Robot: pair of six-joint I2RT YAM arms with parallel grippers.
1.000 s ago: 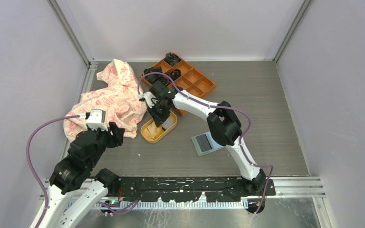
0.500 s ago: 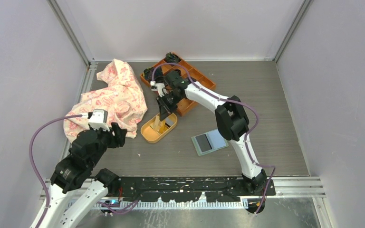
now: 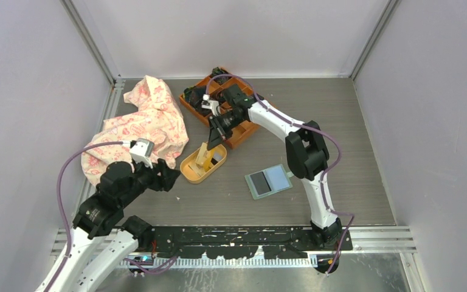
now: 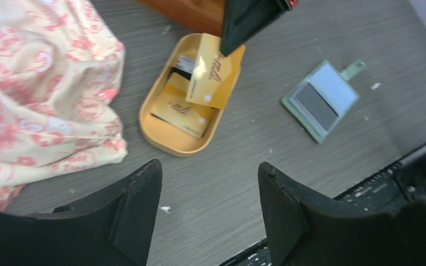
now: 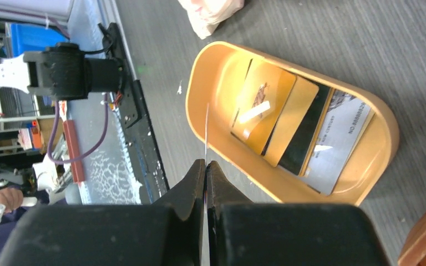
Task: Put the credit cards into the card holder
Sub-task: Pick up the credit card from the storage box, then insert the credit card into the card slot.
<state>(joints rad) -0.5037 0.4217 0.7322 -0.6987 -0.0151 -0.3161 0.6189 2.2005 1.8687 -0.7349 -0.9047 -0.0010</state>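
One gold card [image 4: 211, 75] is pinched by its upper edge between the closed fingers of the right gripper [image 5: 206, 165]. It hangs over the dish [image 3: 188, 173], which stands near the middle of the tabletop. More cards [image 5: 280, 124] lie flat in the dish: gold, black and grey-white. The wallet [image 3: 269, 181] lies open nearer the near edge, apart from the dish. The left gripper [image 4: 209, 169] has its jaws apart and holds nothing, close to the cloth [image 3: 146, 128] at the left edge.

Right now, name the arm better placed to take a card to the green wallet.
Right. The right gripper is shut on a gold card above the yellow dish; the open card holder lies nearer that arm. The left gripper is open and empty.
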